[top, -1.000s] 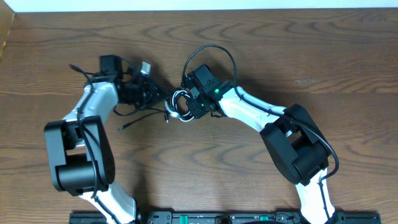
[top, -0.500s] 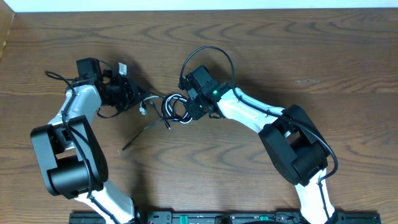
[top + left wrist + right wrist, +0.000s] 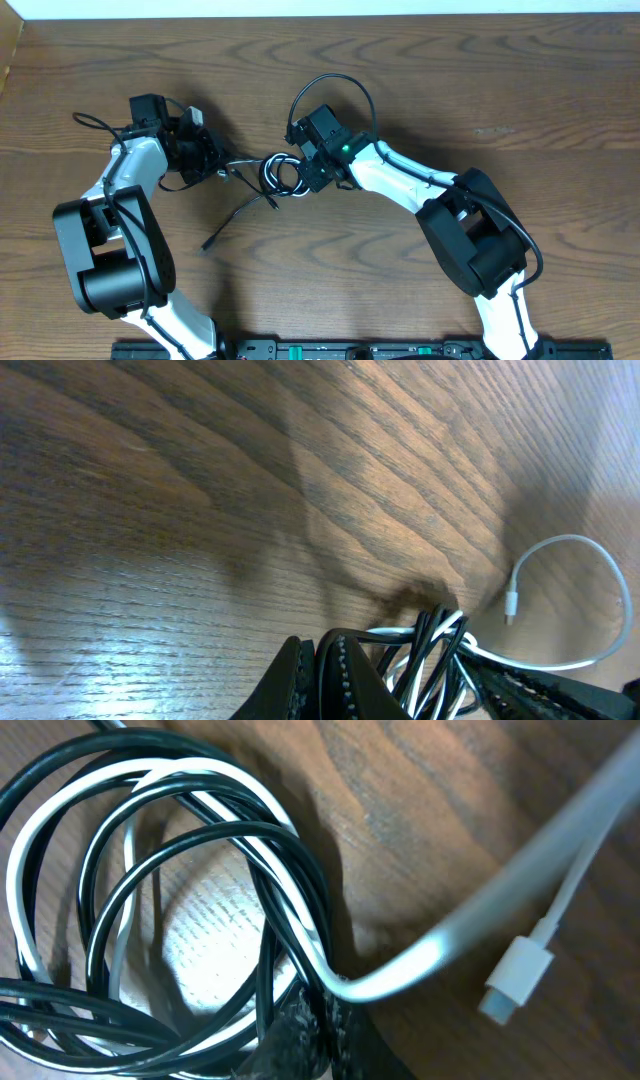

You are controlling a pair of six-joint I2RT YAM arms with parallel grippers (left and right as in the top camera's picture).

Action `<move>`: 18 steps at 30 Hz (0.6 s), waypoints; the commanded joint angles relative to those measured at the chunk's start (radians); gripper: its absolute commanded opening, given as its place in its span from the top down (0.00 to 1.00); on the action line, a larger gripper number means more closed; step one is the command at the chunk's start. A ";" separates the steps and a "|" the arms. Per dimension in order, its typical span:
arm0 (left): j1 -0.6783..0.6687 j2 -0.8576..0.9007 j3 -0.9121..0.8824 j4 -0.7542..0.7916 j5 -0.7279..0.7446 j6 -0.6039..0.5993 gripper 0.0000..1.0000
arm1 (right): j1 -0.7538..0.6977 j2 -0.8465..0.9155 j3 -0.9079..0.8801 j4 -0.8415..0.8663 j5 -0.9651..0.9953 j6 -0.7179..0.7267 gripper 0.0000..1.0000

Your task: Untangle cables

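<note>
— Where are the cables point(image 3: 283, 174) to be found?
— They are seen as a coiled knot of black and white strands lying on the wooden table point(image 3: 500, 90), between the two grippers. One black strand point(image 3: 235, 215) is trailed out of the knot toward the left arm's base, and its end lies loose on the wood.
— How is the left gripper point(image 3: 218, 160) held?
— It is clenched on a black cord that leads straight into the knot (best seen from its own wrist camera).
— And the right gripper point(image 3: 308, 178)?
— It is pinched tight on the edge of the coil, where a white cord and black ones cross. A white plug point(image 3: 515, 975) is seen just beside it, lying ungripped on the wood.
</note>
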 commanded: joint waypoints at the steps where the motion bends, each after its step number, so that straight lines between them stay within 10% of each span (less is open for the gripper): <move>1: 0.013 -0.020 -0.001 0.005 -0.062 -0.020 0.91 | -0.025 0.013 0.033 0.012 0.080 -0.071 0.95; 8: 0.013 -0.020 -0.001 0.005 -0.061 -0.020 0.91 | -0.030 -0.013 0.086 0.035 0.079 -0.071 0.46; 18: -0.002 -0.020 -0.001 0.009 -0.061 -0.039 0.91 | -0.035 -0.107 0.136 -0.124 -0.021 -0.066 0.22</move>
